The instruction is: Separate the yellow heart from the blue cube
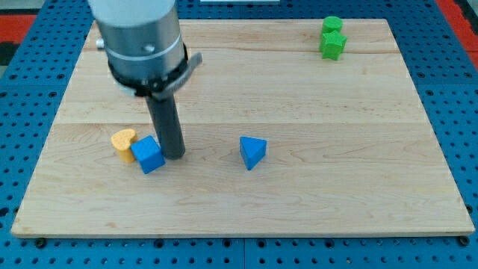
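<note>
The yellow heart (124, 143) lies at the view's left on the wooden board (314, 97). The blue cube (149, 154) sits right against the heart's right side, touching it. My tip (174, 155) is down on the board just right of the blue cube, touching or nearly touching its right face. The dark rod rises from there to the grey arm body at the view's top left.
A blue triangular block (252, 152) lies in the middle of the board, well right of my tip. Two green blocks (332, 39) sit together at the view's top right, one behind the other. The board lies on a blue perforated table.
</note>
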Controlling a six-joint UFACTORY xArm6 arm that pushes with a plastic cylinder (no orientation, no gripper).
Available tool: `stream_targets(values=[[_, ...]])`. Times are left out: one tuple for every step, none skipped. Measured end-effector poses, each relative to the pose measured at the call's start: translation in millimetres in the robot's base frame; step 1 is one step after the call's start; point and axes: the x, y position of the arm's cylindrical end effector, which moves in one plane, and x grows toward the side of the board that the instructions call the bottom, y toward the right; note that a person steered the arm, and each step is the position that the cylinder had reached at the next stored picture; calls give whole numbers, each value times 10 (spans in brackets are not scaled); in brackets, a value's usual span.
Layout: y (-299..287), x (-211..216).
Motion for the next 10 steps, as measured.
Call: stream_targets(values=[[-44,408],[-796,451],[-1087,231],[-778,-10],[-692,-258],[-604,-515],[-489,-744],[-266,-882],[-29,-981],[-214,-982]])
